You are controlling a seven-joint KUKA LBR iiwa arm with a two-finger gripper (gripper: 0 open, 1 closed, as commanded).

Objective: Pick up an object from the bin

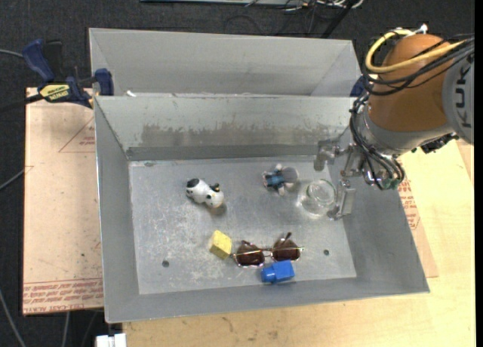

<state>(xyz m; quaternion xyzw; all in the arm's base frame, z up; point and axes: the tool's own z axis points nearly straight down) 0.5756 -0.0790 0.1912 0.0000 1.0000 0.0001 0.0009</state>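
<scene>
Hand [334,181] beside clear, round plastic cup [317,196]

Even, diffuse light fills the bin [226,123], with darker shading along its back wall.

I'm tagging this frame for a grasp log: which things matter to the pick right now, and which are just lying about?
In play: grey bin; gripper, low at its right side; clear cup, close beside the gripper.
Lying about: black-and-white toy; small blue thing; yellow block; sunglasses; blue block.
</scene>
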